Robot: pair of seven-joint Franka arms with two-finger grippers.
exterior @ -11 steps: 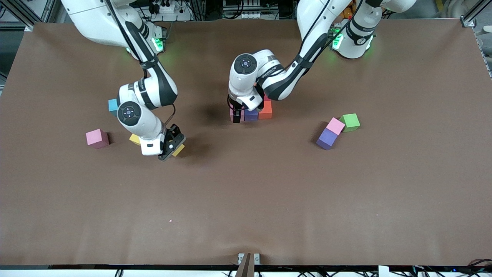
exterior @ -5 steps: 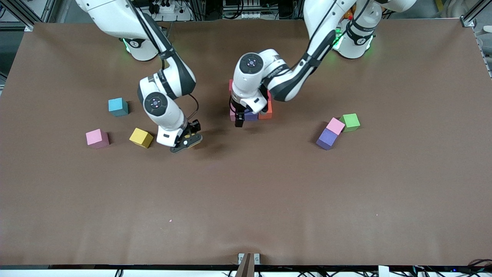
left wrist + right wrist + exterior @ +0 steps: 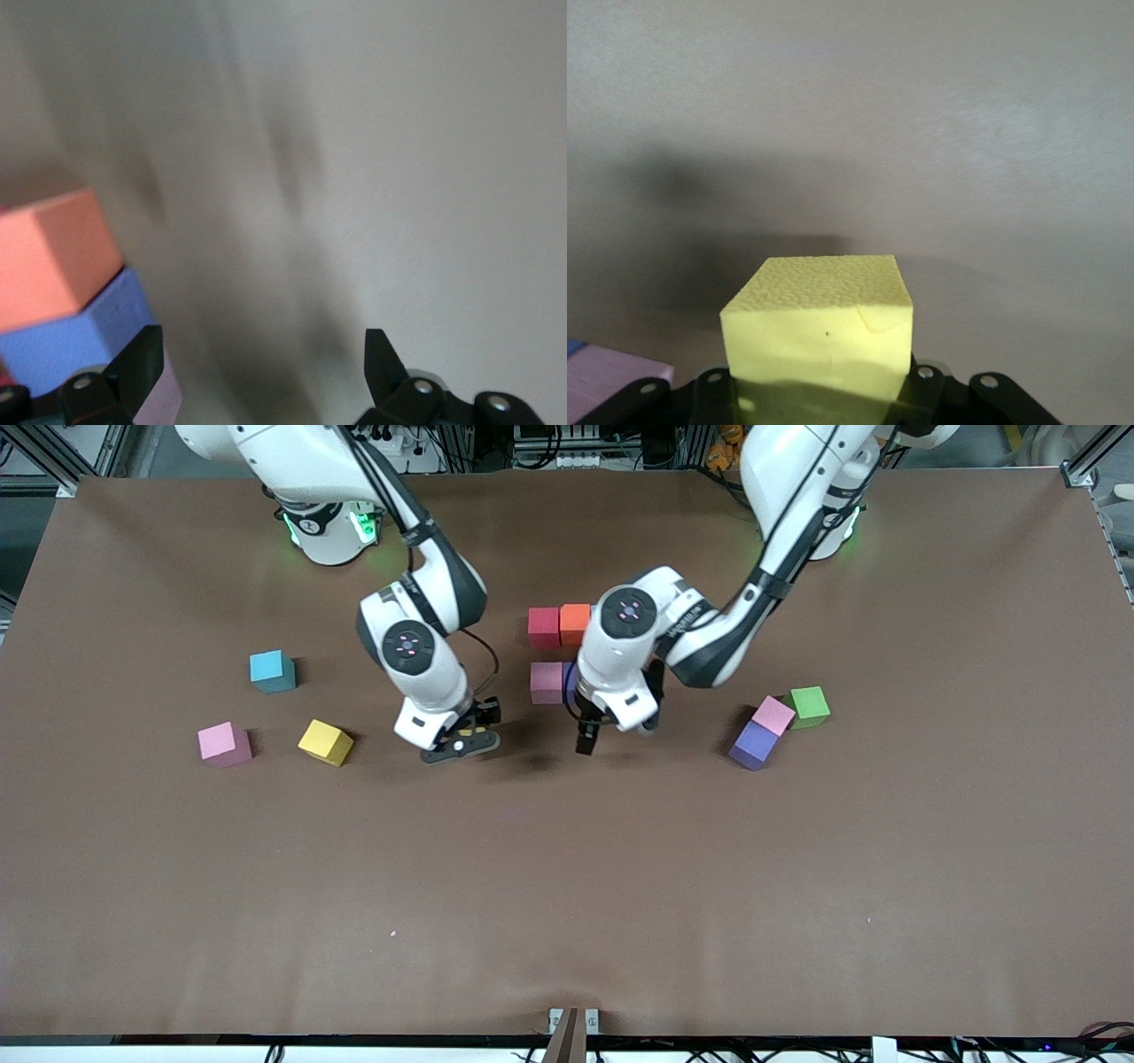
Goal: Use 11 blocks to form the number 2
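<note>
blocks are what this is all about, and one yellow block is riding in the right gripper, pinched between its jaws by two opposite flat faces, over bare tabletop around the middle. its pebbled matte skin is looking like foam: light, a little squashy, grippy rather than slick, so a moderate squeeze across flat sides should be doing the job, and hard pressure would probably be denting it.

the left gripper is hanging wide and empty just beside the digit being built. that cluster is sitting toward the robots' edge of the tabletop, about midway along: a red block touching an orange block, a pink block nearer the camera, and a purple one mostly hidden under the left arm.

loose pieces are waiting: a light blue block, another pink and a second yellow toward the right arm's end; a pink and purple pair touching a green cube toward the left arm's end. each offers clear side faces for a top-down pinch.
</note>
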